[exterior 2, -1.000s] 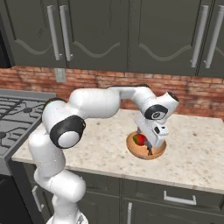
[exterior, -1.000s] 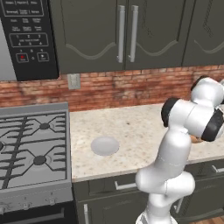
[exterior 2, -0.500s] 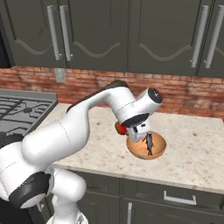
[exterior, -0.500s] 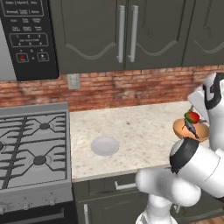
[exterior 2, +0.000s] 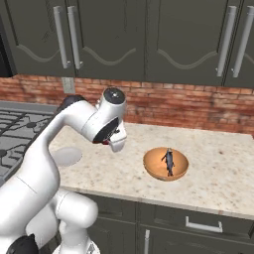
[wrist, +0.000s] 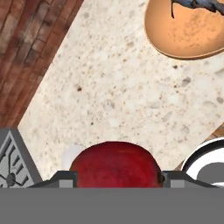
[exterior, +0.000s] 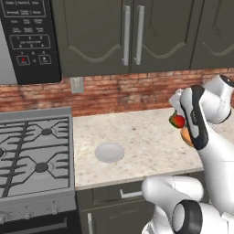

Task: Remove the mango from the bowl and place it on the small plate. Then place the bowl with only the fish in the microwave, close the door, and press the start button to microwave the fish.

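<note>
Gripper (wrist: pixel 116 177) pinching the mango (wrist: pixel 114 164) in mid-air, and the small plate (exterior: pixel 109 152) lies stove-ward and lower, well clear of the bowl (exterior 2: pixel 165 163).

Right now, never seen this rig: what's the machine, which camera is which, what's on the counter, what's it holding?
It is a white robot arm on a driving base, in a rendered kitchen. Two pictures come from cameras on the base, behind the arm to its left and right. The third looks along the gripper itself.

The counter carries an orange-brown bowl with a small dark fish in it, and a small plate nearer the stove. A microwave hangs above the stove.

The gripper holds a red mango in the air, its fingers on either side, between bowl and plate.
</note>
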Motion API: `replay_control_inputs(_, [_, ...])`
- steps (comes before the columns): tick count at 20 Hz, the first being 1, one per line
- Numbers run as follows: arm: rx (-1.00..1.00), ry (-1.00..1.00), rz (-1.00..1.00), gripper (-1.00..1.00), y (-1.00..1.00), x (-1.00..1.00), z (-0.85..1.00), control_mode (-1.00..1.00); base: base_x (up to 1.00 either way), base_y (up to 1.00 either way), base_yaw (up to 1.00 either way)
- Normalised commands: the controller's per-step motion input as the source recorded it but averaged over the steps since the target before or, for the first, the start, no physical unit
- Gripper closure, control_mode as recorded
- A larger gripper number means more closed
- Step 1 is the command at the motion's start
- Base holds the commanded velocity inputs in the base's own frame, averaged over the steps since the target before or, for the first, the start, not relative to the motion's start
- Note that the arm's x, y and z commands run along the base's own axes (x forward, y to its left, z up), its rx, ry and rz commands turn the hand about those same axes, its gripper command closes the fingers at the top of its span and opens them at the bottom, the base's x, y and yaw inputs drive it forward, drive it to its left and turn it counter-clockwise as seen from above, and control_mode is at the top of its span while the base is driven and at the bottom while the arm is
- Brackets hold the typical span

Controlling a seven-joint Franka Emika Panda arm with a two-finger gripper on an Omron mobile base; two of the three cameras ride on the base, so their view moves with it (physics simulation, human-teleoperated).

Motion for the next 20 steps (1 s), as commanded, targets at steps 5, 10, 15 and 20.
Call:
replay_control_inputs(5, [-0.06,0.17,0.0,1.0,1.0,0.04,-0.02,-1.0,0.0,0.0,0.0])
replay_control_inputs(10, [-0.11,0.2,0.0,1.0,1.0,0.4,-0.37,-1.0,0.0,0.0,0.0])
replay_control_inputs(15, [-0.07,0.25,0.01,1.0,1.0,0.58,-0.5,-1.0,0.0,0.0,0.0])
replay_control_inputs(20, [-0.01,0.22,0.04,1.0,0.85,0.56,-0.39,-1.0,0.0,0.0,0.0])
